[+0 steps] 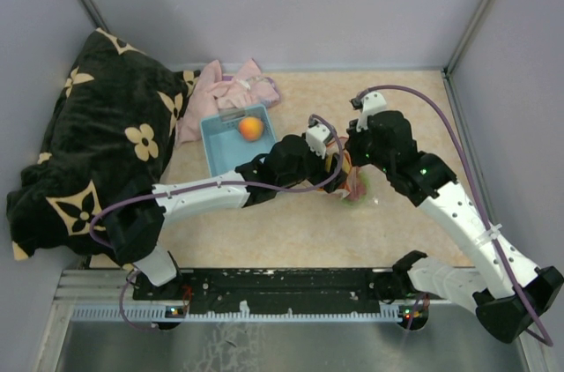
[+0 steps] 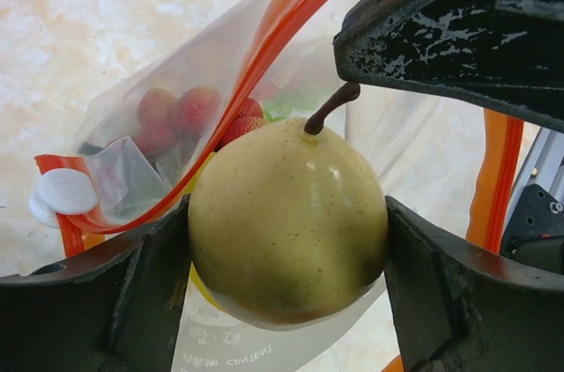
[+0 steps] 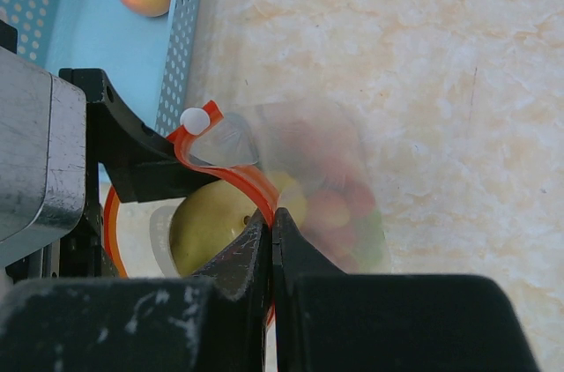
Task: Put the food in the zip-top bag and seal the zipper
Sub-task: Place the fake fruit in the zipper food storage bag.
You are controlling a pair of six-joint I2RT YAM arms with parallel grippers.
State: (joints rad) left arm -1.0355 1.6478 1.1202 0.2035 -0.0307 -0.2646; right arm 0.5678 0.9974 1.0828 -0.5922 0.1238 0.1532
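Note:
My left gripper (image 2: 286, 231) is shut on the yellow pear (image 2: 288, 218) and holds it at the open mouth of the clear zip-top bag (image 2: 167, 125). Red berries (image 2: 189, 112) lie inside the bag. The red-orange zipper (image 2: 264, 37) runs over the pear, with its white slider (image 2: 66, 191) at the left end. My right gripper (image 3: 273, 222) is shut on the zipper edge (image 3: 251, 182) and holds the mouth up; the pear (image 3: 207, 222) shows below it. The orange peach (image 1: 251, 128) lies in the light-blue basket (image 1: 220, 156). In the top view both grippers meet over the bag (image 1: 352, 182).
A pink cloth (image 1: 231, 90) lies behind the basket. A black flowered cushion (image 1: 97, 143) fills the left side. Grey walls close the back and sides.

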